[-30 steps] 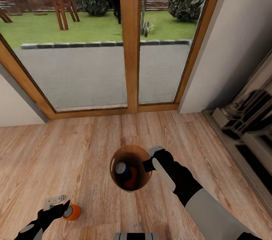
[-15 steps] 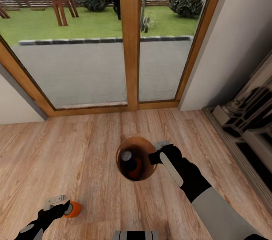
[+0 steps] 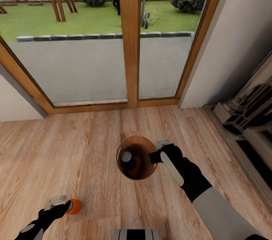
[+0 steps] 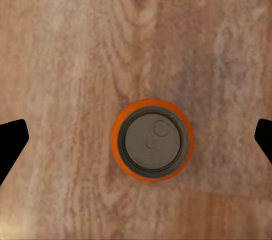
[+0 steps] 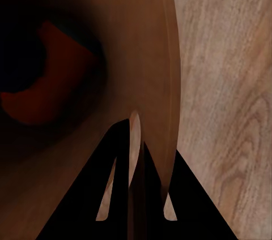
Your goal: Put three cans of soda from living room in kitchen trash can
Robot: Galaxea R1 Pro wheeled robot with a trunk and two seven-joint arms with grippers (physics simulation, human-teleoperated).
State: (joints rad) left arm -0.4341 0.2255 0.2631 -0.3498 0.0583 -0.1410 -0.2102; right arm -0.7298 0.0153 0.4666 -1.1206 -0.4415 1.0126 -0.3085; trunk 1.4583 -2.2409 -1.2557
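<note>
Doors (image 3: pixel 128 36) fill the far wall. The bucket (image 3: pixel 140 144), clamped at its rim by the right gripper (image 3: pixel 155 153), has been moved slightly forward and to the right, two cans (image 3: pixel 131 162) inside. Left gripper (image 3: pixel 60 204), jaws apart, hovers around the third can (image 3: pixel 72 206), near left.

Home living room, garden side. Light wood plank floor (image 3: pixel 75 145). Far: wood-framed glass doors (image 3: pixel 130 39) onto paved patio (image 3: pixel 75 66), lawn (image 3: pixel 83 20), shrubs, slatted fence. Right: white wall (image 3: pixel 234 36), dark ornate fireplace surround (image 3: pixel 245 115).
</note>
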